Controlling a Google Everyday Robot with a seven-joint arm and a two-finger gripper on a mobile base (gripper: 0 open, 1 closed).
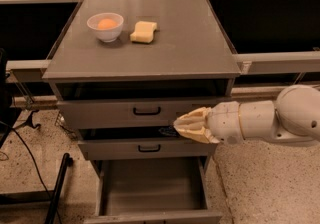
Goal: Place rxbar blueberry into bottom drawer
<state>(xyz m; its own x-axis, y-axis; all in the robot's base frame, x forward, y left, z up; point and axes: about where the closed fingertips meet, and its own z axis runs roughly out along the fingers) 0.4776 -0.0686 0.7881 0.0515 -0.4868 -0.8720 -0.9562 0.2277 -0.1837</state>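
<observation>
My gripper (181,125) reaches in from the right, with its cream fingers closed to a point in front of the cabinet, at the gap between the top and middle drawers. A small dark bar with pale markings, the rxbar blueberry (168,131), sticks out of the fingertips. The bottom drawer (150,188) is pulled out below the gripper and shows a plain grey interior with nothing in it.
On the grey cabinet top (190,43) stand a white bowl (105,26) with an orange thing in it and a yellow sponge (143,31). The top drawer (146,111) and the middle drawer (149,148) have black handles. A black cable and pole (57,188) lie on the floor at the left.
</observation>
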